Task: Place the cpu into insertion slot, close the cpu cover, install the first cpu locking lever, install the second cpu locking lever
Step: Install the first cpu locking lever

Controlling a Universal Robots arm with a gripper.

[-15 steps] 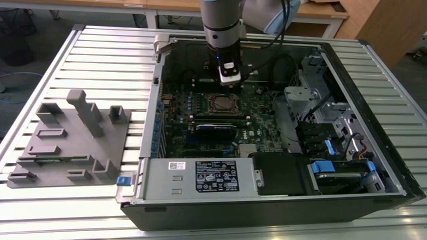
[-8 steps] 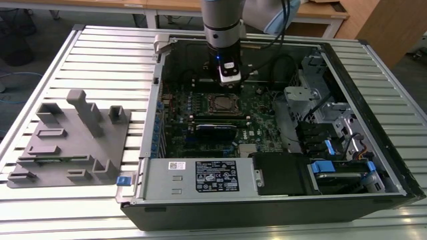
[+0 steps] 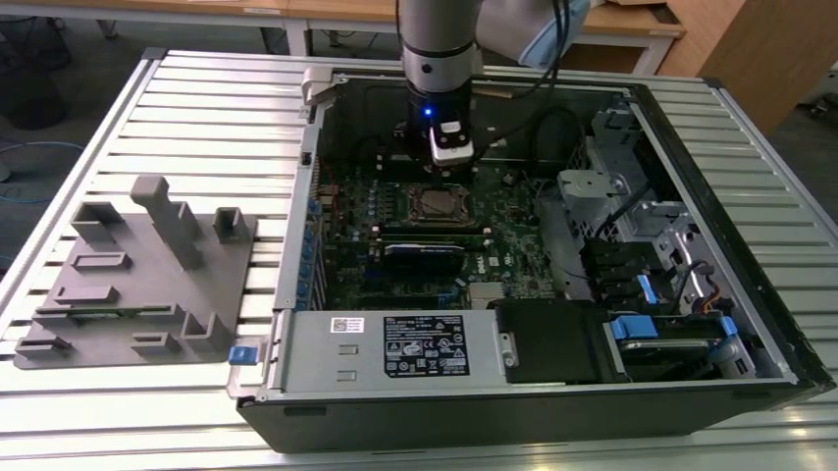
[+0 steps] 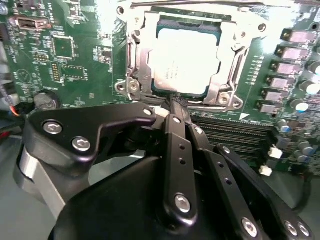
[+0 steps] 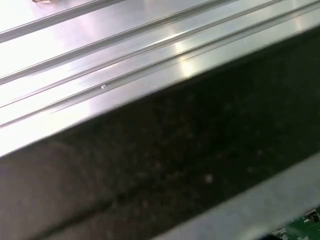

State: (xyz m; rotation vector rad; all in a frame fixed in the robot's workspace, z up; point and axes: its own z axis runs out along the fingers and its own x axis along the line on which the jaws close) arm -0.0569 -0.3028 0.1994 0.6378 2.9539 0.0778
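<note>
The cpu point(image 4: 181, 65) already sits in the slot point(image 4: 210, 96), upper middle of the second wrist view, with the cover point(image 4: 134, 60) down flat around it. So I'd say we're on the lever steps now. The gripper point(image 4: 176, 101) has its fingers pinched together, holding nothing, tip right at the cover's near edge. In the exterior view it hangs just above the socket, inside the case point(image 3: 733, 235). Lever work probably needs a careful sideways hook-and-press.

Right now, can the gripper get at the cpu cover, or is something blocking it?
Probably yes. The gripper sits right at the edge of the cpu cover, which lies closed over the cpu, and nothing stands between them.
</note>
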